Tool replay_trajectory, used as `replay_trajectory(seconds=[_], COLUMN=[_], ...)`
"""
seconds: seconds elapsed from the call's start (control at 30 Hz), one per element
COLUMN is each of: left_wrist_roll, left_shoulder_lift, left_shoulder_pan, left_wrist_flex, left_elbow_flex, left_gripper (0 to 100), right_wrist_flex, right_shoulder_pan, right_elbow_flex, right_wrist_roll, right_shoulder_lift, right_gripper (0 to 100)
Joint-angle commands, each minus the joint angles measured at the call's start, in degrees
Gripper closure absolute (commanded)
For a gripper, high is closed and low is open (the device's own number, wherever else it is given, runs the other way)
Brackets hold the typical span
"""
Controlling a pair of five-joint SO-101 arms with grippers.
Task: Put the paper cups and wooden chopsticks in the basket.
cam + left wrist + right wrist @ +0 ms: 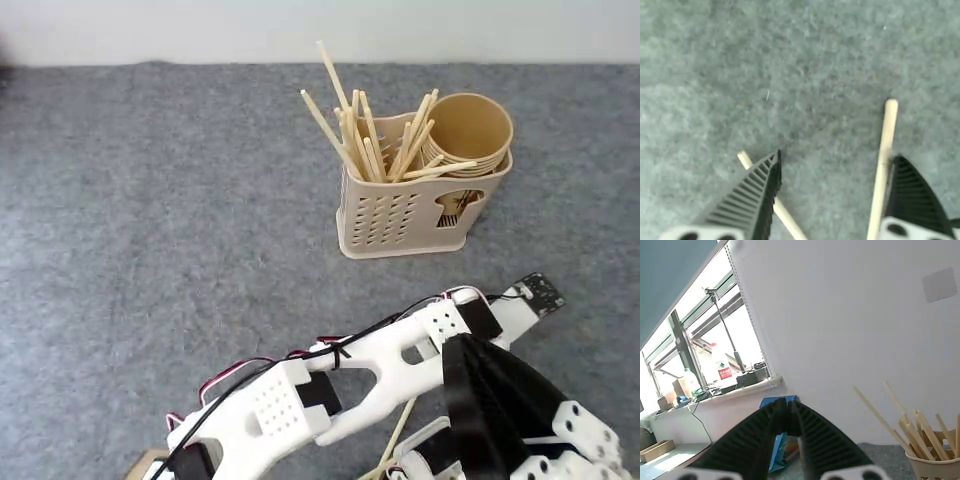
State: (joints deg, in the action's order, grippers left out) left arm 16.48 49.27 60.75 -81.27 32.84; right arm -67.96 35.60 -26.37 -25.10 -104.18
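Note:
A beige slotted basket (395,222) stands on the grey mat and holds stacked paper cups (468,132) and several wooden chopsticks (362,128). My left gripper (837,157) is open, low over the mat. One loose chopstick (883,150) lies along the inside of one finger, and a second chopstick (782,212) runs under the other finger. In the high view a loose chopstick (400,428) shows under the white arms at the near edge. My right gripper (789,404) is shut on nothing and points up at the wall, with the basket's rim (932,460) beside it.
Both white arms (380,370) crowd the near edge of the mat. A window sill with bottles and boxes (720,375) lies in the room behind. Open grey mat (150,220) stretches left of the basket.

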Motion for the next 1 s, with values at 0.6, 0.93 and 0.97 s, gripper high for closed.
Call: replay_trajectory(seconds=[0.6, 0.93, 0.97], left_wrist_roll=[0.44, 0.62, 0.62], left_shoulder_lift=[-1.41, -0.88, -0.70], left_shoulder_pan=[-6.33, -8.79, -9.41], left_wrist_flex=[-10.46, -19.25, -19.25], left_elbow_flex=[6.55, 16.66, 16.57], left_gripper=[79, 79, 79], right_wrist_flex=[-0.22, -1.19, -1.71], right_shoulder_pan=[0.40, 0.40, 0.40], right_elbow_flex=[1.58, 1.58, 1.58], right_wrist_roll=[-0.35, -0.35, -0.35], right_shoulder_lift=[0.22, 0.22, 0.22], right_gripper=[99.1, 99.1, 99.1])
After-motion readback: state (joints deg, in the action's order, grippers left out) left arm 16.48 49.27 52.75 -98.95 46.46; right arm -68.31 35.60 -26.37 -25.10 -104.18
